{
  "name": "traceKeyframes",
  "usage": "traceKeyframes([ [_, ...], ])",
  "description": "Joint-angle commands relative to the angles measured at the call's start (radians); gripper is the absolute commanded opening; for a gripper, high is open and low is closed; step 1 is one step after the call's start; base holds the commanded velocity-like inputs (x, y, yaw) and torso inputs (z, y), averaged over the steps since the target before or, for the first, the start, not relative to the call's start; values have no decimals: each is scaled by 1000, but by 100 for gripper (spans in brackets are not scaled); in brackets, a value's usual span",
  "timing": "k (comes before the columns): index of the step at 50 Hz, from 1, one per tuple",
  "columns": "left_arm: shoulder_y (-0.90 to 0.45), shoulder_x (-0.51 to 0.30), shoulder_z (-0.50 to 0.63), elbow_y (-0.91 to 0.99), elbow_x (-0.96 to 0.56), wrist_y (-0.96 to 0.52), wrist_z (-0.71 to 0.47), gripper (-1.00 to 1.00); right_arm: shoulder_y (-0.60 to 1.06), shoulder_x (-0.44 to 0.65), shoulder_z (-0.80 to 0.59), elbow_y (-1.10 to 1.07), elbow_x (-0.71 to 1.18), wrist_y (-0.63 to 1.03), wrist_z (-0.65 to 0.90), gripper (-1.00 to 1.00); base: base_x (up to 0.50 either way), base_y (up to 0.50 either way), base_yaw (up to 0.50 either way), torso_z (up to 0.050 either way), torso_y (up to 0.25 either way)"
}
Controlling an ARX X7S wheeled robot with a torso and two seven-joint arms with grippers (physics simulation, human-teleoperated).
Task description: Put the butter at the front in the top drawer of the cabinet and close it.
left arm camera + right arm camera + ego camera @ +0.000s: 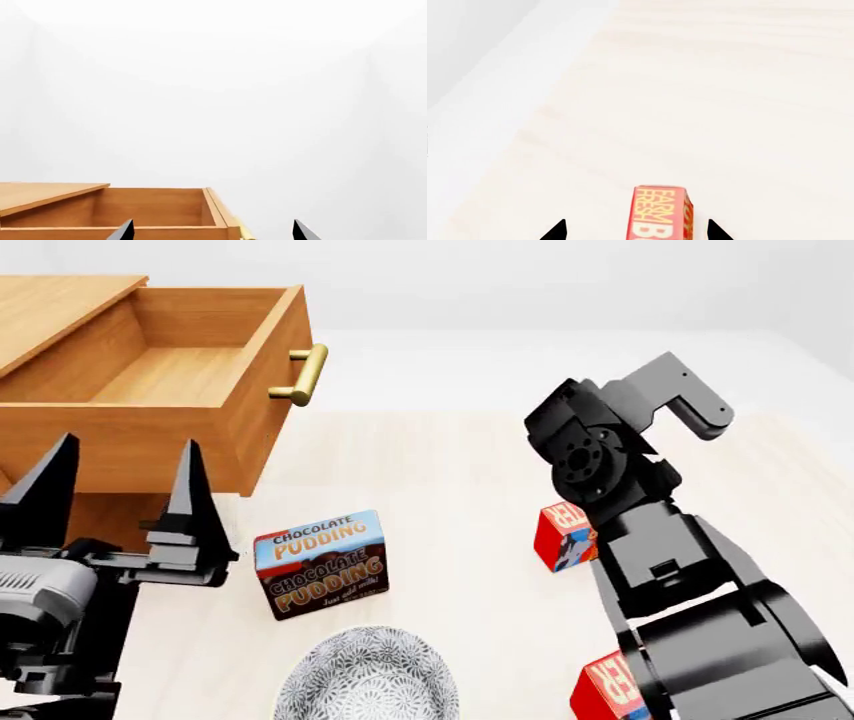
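Observation:
The cabinet point(54, 302) stands at the far left with its top drawer point(187, 370) pulled out and nothing inside; the brass handle point(304, 375) faces right. The left wrist view shows the same drawer point(153, 207). Two butter cartons stand on the pale floor: one point(565, 535) beside my right arm, the other point(603, 690) nearer me and half hidden by that arm. My right gripper point(636, 226) is open, with a butter carton point(657, 212) standing untouched between its fingertips; the arm hides this gripper in the head view. My left gripper point(127, 445) is open in front of the drawer and holds nothing.
A brown-and-blue chocolate pudding box point(324, 562) stands between the cabinet and the cartons. A patterned grey bowl point(367, 675) sits in front of it, near me. White walls lie behind the cabinet.

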State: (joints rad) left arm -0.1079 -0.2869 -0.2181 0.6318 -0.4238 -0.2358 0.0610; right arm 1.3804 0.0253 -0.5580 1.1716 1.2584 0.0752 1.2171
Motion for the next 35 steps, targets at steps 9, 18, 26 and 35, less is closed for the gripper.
traceKeyframes([
  [9, 23, 0, -16, -3, -23, 67, 27, 100, 33, -24, -93, 106, 90, -22, -70, 100, 0, 0, 0, 0, -189],
  [18, 28, -2, -9, -4, -15, 76, 28, 100, 41, -23, -177, 121, 168, -42, -72, 100, 0, 0, 0, 0, -233],
  [26, 38, -7, -14, 7, -22, 84, 27, 100, 38, -19, -197, 104, 184, -43, -60, 100, 0, 0, 0, 0, -124],
  [35, 53, -15, -17, 27, -28, 83, 24, 100, 27, -7, -208, 68, 196, -36, -43, 100, 0, 0, 0, 0, 0],
])
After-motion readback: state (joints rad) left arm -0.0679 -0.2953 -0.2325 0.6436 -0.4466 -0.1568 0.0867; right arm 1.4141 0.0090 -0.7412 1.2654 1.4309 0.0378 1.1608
